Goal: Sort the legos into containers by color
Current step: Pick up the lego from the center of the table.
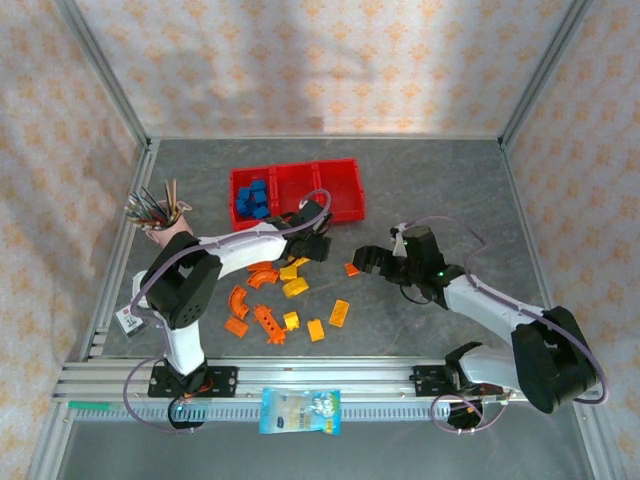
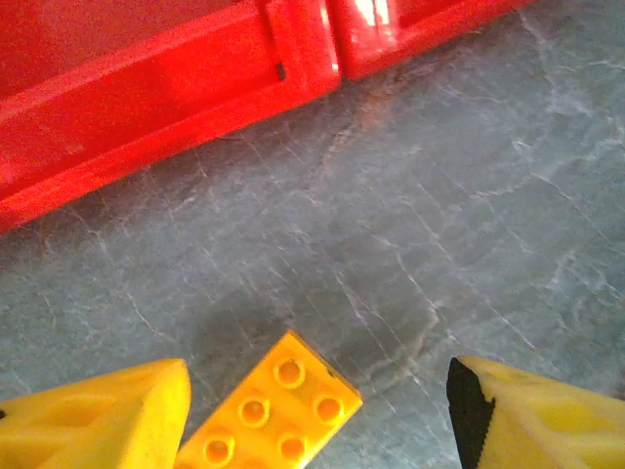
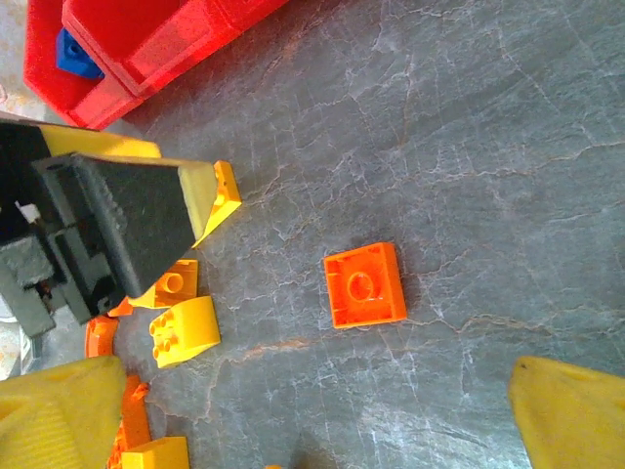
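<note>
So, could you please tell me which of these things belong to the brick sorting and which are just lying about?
Part of the job: red bins; blue bricks, already binned; loose yellow bricks; loose orange bricks.
Just lying about: pink cup of pens; blue-and-white snack packet.

Blue legos [image 1: 254,199] are lying in the leftmost container [image 1: 237,180]. The left pincer [image 1: 319,245] is hanging beside yellow legos [image 1: 296,288] on the table [image 1: 440,180].
</note>
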`<state>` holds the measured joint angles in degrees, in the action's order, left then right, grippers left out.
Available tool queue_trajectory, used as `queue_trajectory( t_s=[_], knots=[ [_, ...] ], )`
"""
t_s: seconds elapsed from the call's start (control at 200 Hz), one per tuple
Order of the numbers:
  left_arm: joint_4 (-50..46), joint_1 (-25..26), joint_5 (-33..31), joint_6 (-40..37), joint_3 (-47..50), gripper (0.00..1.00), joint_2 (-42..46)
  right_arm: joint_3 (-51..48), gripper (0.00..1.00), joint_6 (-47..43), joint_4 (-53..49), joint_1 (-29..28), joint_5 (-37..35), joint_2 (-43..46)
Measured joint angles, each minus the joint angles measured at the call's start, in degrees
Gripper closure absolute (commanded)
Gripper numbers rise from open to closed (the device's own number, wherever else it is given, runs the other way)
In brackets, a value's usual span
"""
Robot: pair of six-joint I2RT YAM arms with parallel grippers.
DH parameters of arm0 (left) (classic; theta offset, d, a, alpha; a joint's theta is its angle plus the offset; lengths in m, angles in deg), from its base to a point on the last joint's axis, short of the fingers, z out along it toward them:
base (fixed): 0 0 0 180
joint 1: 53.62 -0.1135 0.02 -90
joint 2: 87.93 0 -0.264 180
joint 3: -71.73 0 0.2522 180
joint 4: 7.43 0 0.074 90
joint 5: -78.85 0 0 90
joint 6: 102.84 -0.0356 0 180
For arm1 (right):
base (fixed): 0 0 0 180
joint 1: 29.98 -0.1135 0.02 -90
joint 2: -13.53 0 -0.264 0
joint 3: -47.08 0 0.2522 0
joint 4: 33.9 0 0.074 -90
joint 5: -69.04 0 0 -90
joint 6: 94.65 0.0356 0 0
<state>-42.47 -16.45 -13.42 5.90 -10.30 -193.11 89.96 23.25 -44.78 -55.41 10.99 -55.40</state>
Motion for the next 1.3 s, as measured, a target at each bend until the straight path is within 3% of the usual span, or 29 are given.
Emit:
queue_trajectory(
  t_s=[0.475,1.091,1.296],
  knots=[
    [-3.8,-1.7,6.1,-3.5,-0.1,0.29,-3.4,-0.2,0.00,0.0,0.0,0.2,0.0,1.8],
    [-4.8,-2.4,6.4,-3.9,-0.6,0.59,-3.7,-0.2,0.00,0.0,0.0,0.5,0.0,1.8],
    [-5.1,-2.3,6.4,-3.9,-1.1,0.63,-4.0,-0.2,0.00,0.0,0.0,0.5,0.0,1.8]
  ],
)
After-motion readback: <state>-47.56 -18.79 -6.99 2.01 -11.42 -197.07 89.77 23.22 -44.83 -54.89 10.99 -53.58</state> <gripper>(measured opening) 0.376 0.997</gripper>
